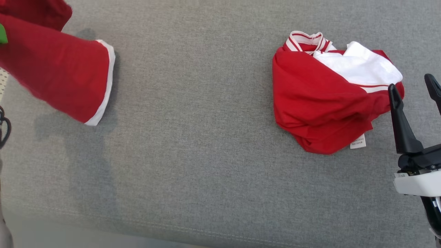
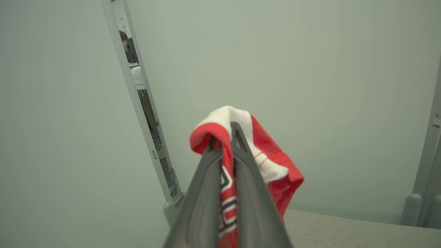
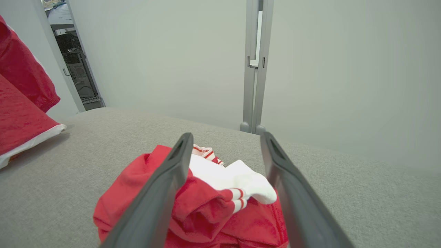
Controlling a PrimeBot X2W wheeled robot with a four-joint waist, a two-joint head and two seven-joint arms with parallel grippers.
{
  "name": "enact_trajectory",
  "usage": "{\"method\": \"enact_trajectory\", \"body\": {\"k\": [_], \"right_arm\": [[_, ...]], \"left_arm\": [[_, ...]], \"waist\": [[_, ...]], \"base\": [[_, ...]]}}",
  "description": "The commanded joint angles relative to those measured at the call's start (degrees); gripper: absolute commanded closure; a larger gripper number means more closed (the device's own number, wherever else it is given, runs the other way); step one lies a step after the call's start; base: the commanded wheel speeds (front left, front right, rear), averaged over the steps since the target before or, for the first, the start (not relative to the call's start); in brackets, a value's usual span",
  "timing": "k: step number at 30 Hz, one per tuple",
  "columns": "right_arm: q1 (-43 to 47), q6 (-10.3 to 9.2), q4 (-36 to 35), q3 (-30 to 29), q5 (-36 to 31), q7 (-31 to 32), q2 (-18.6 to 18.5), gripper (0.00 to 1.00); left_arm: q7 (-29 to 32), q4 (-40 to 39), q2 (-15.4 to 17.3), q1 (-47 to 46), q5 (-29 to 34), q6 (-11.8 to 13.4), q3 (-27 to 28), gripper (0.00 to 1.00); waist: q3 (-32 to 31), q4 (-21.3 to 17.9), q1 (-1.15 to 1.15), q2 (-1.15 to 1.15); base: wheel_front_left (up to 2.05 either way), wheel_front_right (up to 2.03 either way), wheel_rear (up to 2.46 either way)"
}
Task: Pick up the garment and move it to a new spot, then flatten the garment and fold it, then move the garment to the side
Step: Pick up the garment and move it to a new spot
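The garment (image 1: pixel 58 72) is held aloft at far left, pinched in the closed left gripper (image 2: pixel 225 134); the relocating step is in hand. The right gripper (image 1: pixel 411 82) is spread wide beside a crumpled pile (image 1: pixel 317 106). Next, it seems, a lowering onto the grey surface (image 1: pixel 206 137) is called for.

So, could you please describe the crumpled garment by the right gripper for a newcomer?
On the grey surface, look right, beside the open right gripper. The crumpled garment lies heaped there; unlike the red garment lifted at the left, it shows a striped collar, a white panel and a label.
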Motion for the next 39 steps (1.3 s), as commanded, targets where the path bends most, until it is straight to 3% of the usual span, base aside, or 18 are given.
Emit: {"method": "enact_trajectory", "body": {"k": [1,16,17,25,29,39], "right_arm": [[0.7,-0.03,-0.7,-0.4,-0.1,0.2,-0.5,0.0],[1.2,-0.03,-1.6,-1.1,0.1,1.2,-0.8,0.0],[1.1,-0.03,-1.6,-1.0,0.0,1.3,-0.7,0.0],[0.7,-0.03,0.3,-0.1,0.2,0.3,0.3,0.0],[0.1,-0.04,2.3,0.6,0.6,-0.9,1.4,0.0],[-0.7,-0.04,8.6,3.6,0.8,-4.5,4.6,0.0]], "left_arm": [[-0.5,1.3,-0.9,1.3,-0.4,0.5,0.5,1.0],[-1.0,18.5,-6.9,7.5,-2.7,-2.4,3.6,1.0],[-1.0,18.6,-6.8,7.1,-2.0,-2.1,3.7,0.0],[-1.0,9.4,-4.8,6.3,3.0,-0.4,7.1,0.0],[-1.0,4.8,-4.4,6.0,5.4,-1.6,8.0,0.0],[-0.9,-3.1,-8.7,9.7,9.0,-4.8,7.3,0.0]], "waist": [[3.4,-2.4,0.0,0.0],[4.6,-2.8,0.0,0.0],[4.6,-2.8,0.0,0.0],[2.4,-3.0,0.0,0.0],[0.2,-4.2,0.0,0.0],[-5.2,-9.6,0.0,0.0]], "base": [[0.0,0.0,0.0],[0.0,0.0,0.0],[0.0,0.0,0.0],[0.0,0.0,0.0],[0.0,0.0,0.0],[0.0,0.0,0.0]]}}
